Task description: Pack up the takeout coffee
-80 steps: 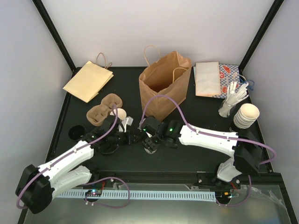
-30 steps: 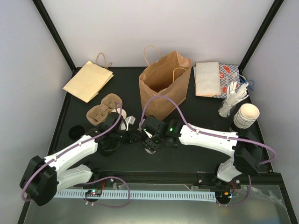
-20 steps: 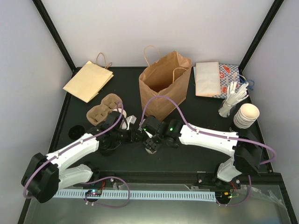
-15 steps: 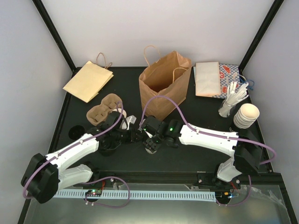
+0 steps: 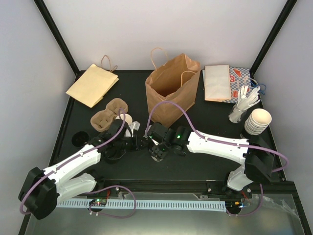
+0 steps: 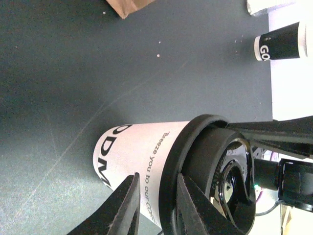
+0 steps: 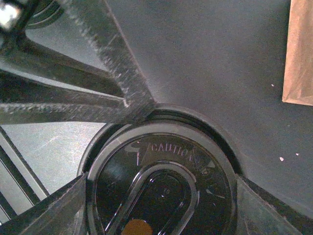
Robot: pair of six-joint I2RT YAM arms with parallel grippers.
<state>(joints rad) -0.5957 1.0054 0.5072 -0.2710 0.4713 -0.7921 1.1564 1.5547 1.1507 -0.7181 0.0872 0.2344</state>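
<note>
**Lidded cup mid-surface, both hands at it**

Takeout coffee cup: white with dark print on its wall. It stands upright on the dark surface, near the centre. The standing brown paper bag is behind it and apart from it. A black lid sits on the cup's rim, embossed "CAUTION", with the sip opening visible.

Right hand: directly over the cup. Jaws wide, one finger on each side of the lid, clamped on its edge.

Left hand: on the cup's left, level with it, rolled on its side. Jaws narrow. One of the fingers lies across the cup wall, the other across the lid's rim. Touching or just short of it, I cannot tell.

Cup carrier: left of the bag, beyond the left arm. A cream round rim, seemingly an open cup, shows just beside it.
</note>
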